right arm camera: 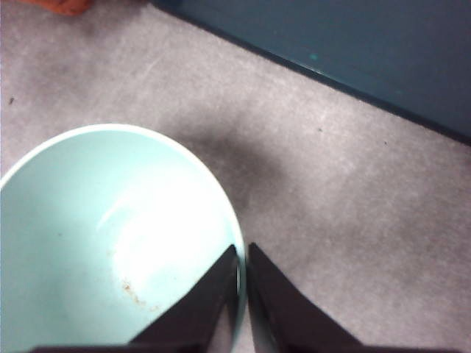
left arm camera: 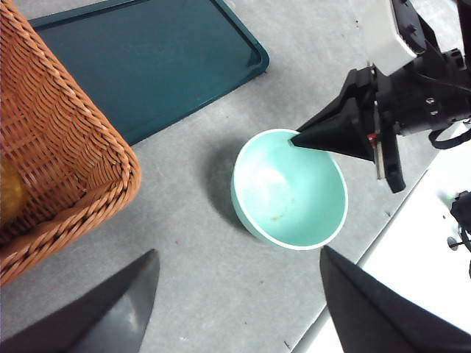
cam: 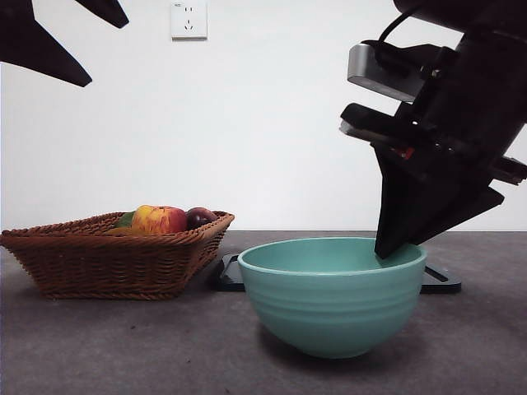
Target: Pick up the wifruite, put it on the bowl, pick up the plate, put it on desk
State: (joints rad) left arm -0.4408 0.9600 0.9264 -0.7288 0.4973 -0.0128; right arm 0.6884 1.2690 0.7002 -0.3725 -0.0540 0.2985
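Observation:
The mint-green bowl (cam: 329, 304) (left arm camera: 291, 191) (right arm camera: 88, 243) is held slightly tilted just above the dark grey desk (cam: 123, 346), and its inside is bare. My right gripper (cam: 391, 247) (left arm camera: 294, 138) (right arm camera: 243, 254) comes down from the right, shut on the bowl's rim with one jaw inside and one outside. High above the desk my left gripper (left arm camera: 237, 254) hangs open, holding nothing, seen as black tips (cam: 105, 53) at the top left. A flat dark teal tray-like plate (cam: 230, 276) (left arm camera: 147, 59) (right arm camera: 353, 44) lies on the desk behind the bowl. The wifruite is out of view.
A woven brown basket (cam: 107, 255) (left arm camera: 66, 162) stands left of the bowl, holding a red-yellow apple (cam: 160, 219) and a dark purple fruit (cam: 199, 217). In the left wrist view the desk ends at a white edge (left arm camera: 412, 243) beyond the bowl.

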